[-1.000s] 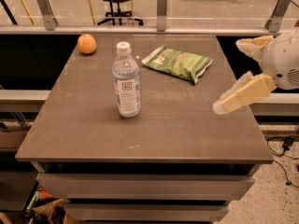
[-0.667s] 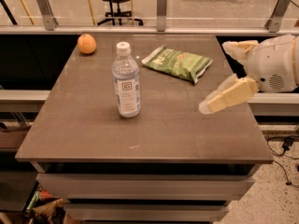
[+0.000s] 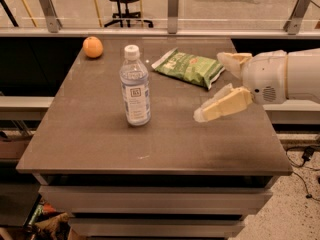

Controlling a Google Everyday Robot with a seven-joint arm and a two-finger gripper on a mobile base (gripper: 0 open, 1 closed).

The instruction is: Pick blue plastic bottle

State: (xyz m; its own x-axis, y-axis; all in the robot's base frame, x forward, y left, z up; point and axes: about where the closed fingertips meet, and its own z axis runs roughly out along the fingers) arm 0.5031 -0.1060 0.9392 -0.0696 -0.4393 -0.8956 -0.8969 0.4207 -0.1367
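Upright bottle [image 3: 135, 86] on desk [image 3: 100, 144]: likely light, smooth, slightly squashy; best gripped around its middle. Right of bottle, well apart: end effector [image 3: 209, 88], spread open, empty.

Table [image 3: 150, 149] with a bottle [image 3: 135, 91] standing upright on it, left of centre. An orange [image 3: 93, 47] lies at the far left corner, behind and left of the bottle. A snack bag [image 3: 187, 67] lies behind and right of the bottle. The gripper [image 3: 209, 87] reaches in from the right above the table, fingers spread, just before the bag and well apart from the bottle.
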